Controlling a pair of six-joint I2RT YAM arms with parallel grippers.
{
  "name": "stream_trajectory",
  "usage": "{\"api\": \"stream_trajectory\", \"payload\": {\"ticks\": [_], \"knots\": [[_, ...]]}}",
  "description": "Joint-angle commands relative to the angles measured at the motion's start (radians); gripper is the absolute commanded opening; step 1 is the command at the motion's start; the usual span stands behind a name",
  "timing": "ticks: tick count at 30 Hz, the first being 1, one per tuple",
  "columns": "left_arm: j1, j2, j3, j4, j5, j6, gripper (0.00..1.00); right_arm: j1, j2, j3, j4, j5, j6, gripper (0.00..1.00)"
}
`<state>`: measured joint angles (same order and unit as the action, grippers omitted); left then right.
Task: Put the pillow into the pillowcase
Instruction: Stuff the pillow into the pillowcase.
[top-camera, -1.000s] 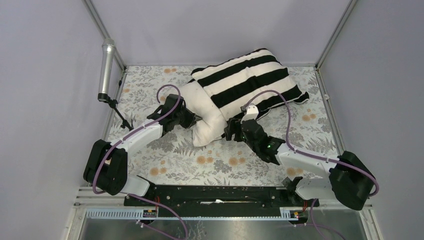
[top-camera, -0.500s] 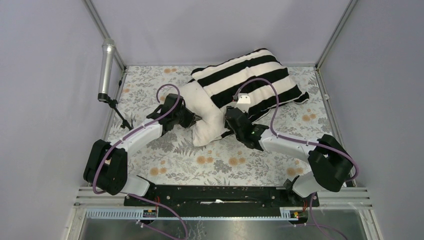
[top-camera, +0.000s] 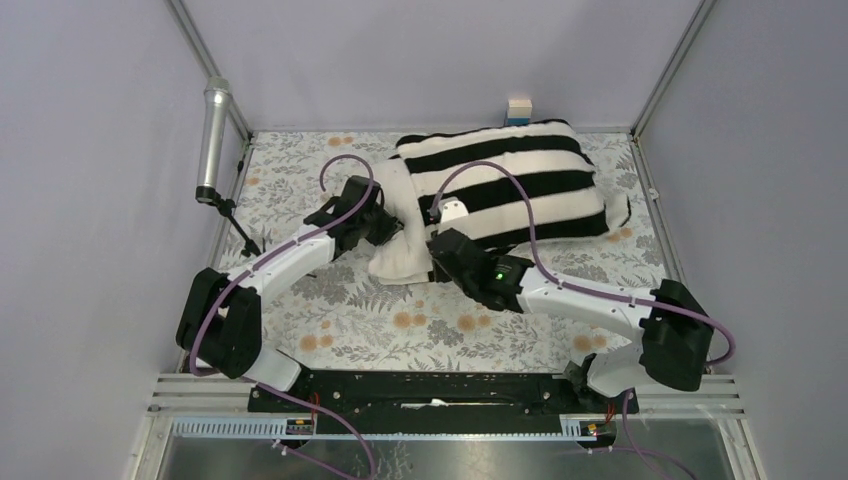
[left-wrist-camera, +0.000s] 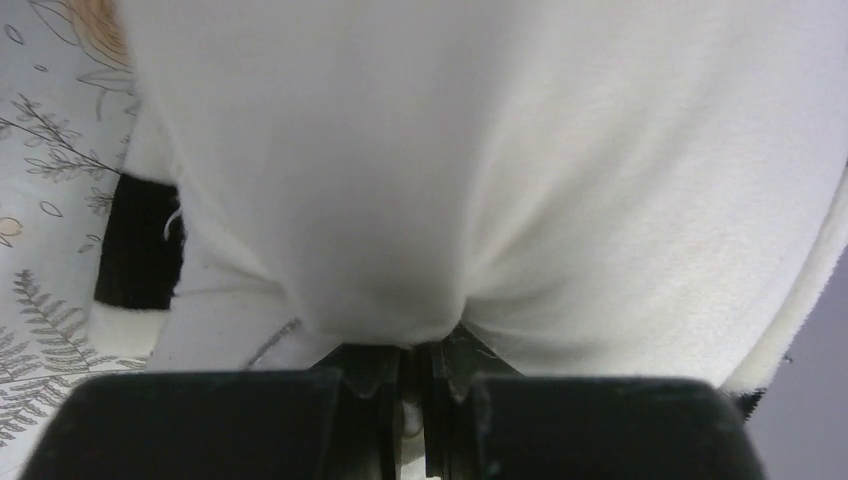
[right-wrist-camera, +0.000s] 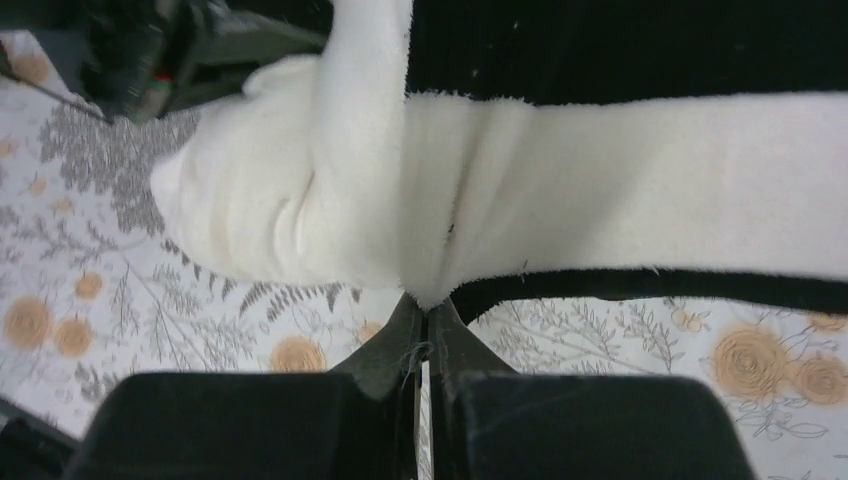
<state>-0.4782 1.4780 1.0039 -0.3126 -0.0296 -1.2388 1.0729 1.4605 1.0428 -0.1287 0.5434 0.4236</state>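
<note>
2 pinches shut: left gripper (left-wrist-camera: 405, 352) on pillow (top-camera: 396, 258) end poking out of pillowcase (top-camera: 520, 186) mouth, right gripper (right-wrist-camera: 425, 303) on pillowcase hem just beside. Rest of pillow inside pillowcase. Risk: thin hem pinch slipping during push, mouth bunching, pillow stuck.

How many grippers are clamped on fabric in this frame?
2. The left gripper pinches the pillow at its exposed end. The right gripper pinches the pillowcase at its open edge, beside the pillow. Neither is hidden.
</note>
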Motion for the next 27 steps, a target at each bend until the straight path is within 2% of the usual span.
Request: {"api": "stream_trajectory", "payload": {"ticks": [1,4,5,7,8,10,15,24,26,27], "knots": [[-0.066,0.022,0.043,0.103,-0.022,0.020,0.00,-0.113,-0.151,-0.115,0.115,-0.354,0.046,0.00],[-0.078,0.005,0.003,0.111,-0.024,0.041,0.00,-0.144,-0.176,-0.069,0.020,-0.364,-0.005,0.14],[-0.081,0.001,-0.014,0.112,-0.018,0.046,0.00,-0.144,-0.179,-0.042,-0.017,-0.355,-0.015,0.25],[-0.083,-0.013,-0.054,0.134,-0.005,0.056,0.00,-0.145,-0.193,0.012,-0.056,-0.317,-0.024,0.55],[-0.083,-0.022,-0.073,0.147,0.000,0.067,0.00,-0.145,-0.194,0.045,-0.085,-0.279,-0.030,0.65],[-0.083,-0.043,-0.102,0.162,0.003,0.080,0.00,-0.145,-0.166,0.135,-0.144,-0.183,-0.051,0.74],[-0.083,-0.070,-0.123,0.168,0.015,0.114,0.00,-0.146,0.054,0.412,-0.312,0.039,-0.111,0.76],[-0.059,-0.096,-0.137,0.174,0.024,0.154,0.00,-0.205,0.428,0.730,-0.554,0.189,-0.105,0.76],[-0.040,-0.103,-0.138,0.168,0.033,0.177,0.08,-0.235,0.455,0.741,-0.559,0.139,-0.104,0.73],[-0.032,-0.112,-0.136,0.163,0.049,0.198,0.13,-0.249,0.461,0.741,-0.554,0.109,-0.109,0.66]]}}
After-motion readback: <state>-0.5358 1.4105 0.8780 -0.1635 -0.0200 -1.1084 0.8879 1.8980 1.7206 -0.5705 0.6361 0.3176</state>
